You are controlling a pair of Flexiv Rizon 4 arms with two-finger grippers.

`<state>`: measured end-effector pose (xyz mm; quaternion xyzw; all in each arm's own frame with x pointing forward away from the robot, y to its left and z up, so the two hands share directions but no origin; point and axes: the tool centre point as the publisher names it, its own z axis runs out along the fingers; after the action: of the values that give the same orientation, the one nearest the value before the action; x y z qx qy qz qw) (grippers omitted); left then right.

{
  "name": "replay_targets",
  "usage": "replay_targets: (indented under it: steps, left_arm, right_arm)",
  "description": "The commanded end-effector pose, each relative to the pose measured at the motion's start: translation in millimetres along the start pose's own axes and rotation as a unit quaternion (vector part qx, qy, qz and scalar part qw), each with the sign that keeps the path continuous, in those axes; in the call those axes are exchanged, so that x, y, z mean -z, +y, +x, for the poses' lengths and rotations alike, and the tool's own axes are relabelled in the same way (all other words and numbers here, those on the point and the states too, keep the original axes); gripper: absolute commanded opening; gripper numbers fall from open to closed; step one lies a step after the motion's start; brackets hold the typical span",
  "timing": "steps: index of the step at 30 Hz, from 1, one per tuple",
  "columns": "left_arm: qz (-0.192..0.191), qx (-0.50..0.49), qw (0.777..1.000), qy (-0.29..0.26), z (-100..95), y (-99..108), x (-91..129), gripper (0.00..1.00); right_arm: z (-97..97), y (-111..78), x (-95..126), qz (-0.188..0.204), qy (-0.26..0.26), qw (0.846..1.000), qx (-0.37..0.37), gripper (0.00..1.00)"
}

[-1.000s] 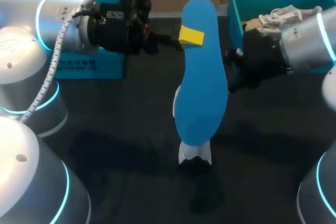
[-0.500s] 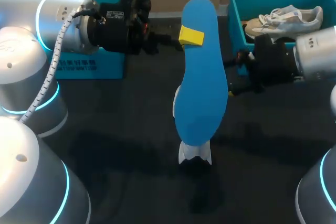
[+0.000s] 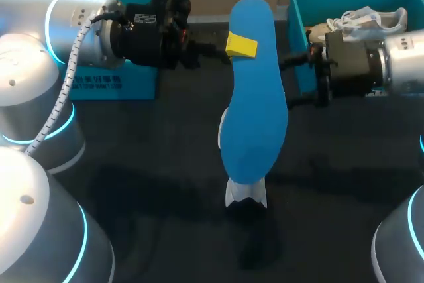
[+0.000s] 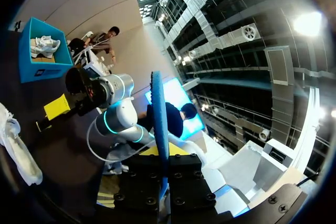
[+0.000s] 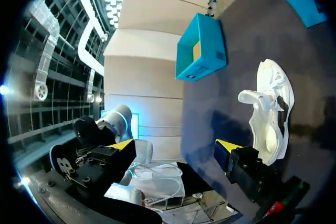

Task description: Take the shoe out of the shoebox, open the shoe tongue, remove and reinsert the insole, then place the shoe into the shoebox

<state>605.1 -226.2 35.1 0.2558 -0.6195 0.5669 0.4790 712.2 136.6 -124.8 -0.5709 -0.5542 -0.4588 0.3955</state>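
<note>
My left gripper [image 3: 239,47] is shut on the blue insole [image 3: 253,107] and holds it up above the table's middle. In the left wrist view the insole [image 4: 159,114] stands edge-on between the fingers of that gripper [image 4: 161,156]. A white shoe [image 3: 246,193] lies on the dark table under the insole; the right wrist view shows this shoe [image 5: 270,114] ahead of my right gripper [image 5: 176,148]. My right gripper [image 3: 291,84] hangs open just right of the insole, nothing between its fingers. The teal shoebox [image 3: 299,14] stands at the back right.
A second pale shoe [image 3: 361,21] lies inside the shoebox. Another teal box [image 3: 112,84] stands at the back left, behind my left arm; the right wrist view also shows this box [image 5: 202,48].
My right arm has risen a little and turned. The left arm and the insole have kept still.
</note>
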Motion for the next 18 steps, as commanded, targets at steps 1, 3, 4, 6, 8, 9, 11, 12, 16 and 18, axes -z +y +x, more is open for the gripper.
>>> replay_targets:
  steps: [1,3,4,6,8,9,11,12,16,18]
  left_arm:
    - [0.001,0.000,1.000,-0.001,-0.3,1.3,-0.2,0.00]
    - [0.001,0.000,1.000,-0.001,-0.3,1.3,-0.2,0.00]
    - [0.001,0.000,1.000,-0.001,-0.3,1.3,-0.2,0.00]
    - [0.001,0.000,1.000,-0.001,-0.3,1.3,-0.2,0.00]
    - [0.001,0.000,1.000,-0.001,-0.3,1.3,-0.2,0.00]
    - [0.001,0.000,1.000,-0.001,-0.3,1.3,-0.2,0.00]
    - [0.001,0.000,1.000,-0.001,-0.3,1.3,-0.2,0.00]
    - [0.001,0.000,1.000,-0.001,-0.3,1.3,-0.2,0.00]
    - [0.001,0.000,1.000,-0.001,-0.3,1.3,-0.2,0.00]
    - [0.001,0.000,1.000,-0.001,-0.3,1.3,-0.2,0.00]
  right_arm:
    - [9.4,5.3,1.5,0.021,-0.003,1.000,0.001,1.00]
    - [12.1,4.4,1.0,0.026,0.002,1.000,0.002,1.00]
    - [13.8,3.7,0.3,0.029,0.010,1.000,0.002,1.00]
    - [17.0,2.8,-1.3,0.033,0.016,0.999,0.004,1.00]
    - [17.6,2.7,-1.8,0.030,0.022,0.999,0.001,1.00]
    - [17.6,2.7,-1.8,0.030,0.022,0.999,0.001,1.00]
    - [17.6,2.7,-1.8,0.030,0.022,0.999,0.001,1.00]
    - [17.6,2.7,-1.8,0.030,0.022,0.999,0.001,1.00]
    - [17.6,2.7,-1.8,0.030,0.022,0.999,0.001,1.00]
    - [17.6,2.7,-1.8,0.030,0.022,0.999,0.001,1.00]
